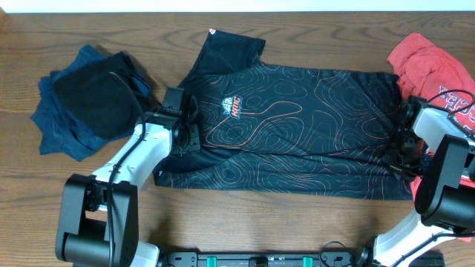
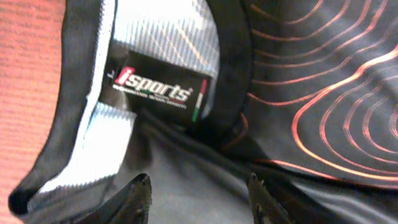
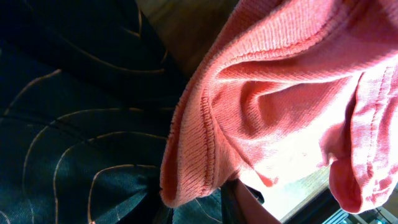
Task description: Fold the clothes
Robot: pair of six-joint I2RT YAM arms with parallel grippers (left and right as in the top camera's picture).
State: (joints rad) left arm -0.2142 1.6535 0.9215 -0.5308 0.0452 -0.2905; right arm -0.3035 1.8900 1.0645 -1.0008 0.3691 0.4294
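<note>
The black jersey with pale contour lines lies spread flat across the table, its collar to the left and its orange-white logo facing up. My left gripper sits at the collar. In the left wrist view it is open, with its fingers either side of dark collar fabric below the "isports" neck label. My right gripper is at the jersey's right edge. In the right wrist view a red garment is just beyond its fingers, and the jersey lies beneath.
A pile of dark blue and black clothes lies at the left, beside my left arm. The red garment with white lettering lies at the right edge, against my right arm. The table top is brown wood.
</note>
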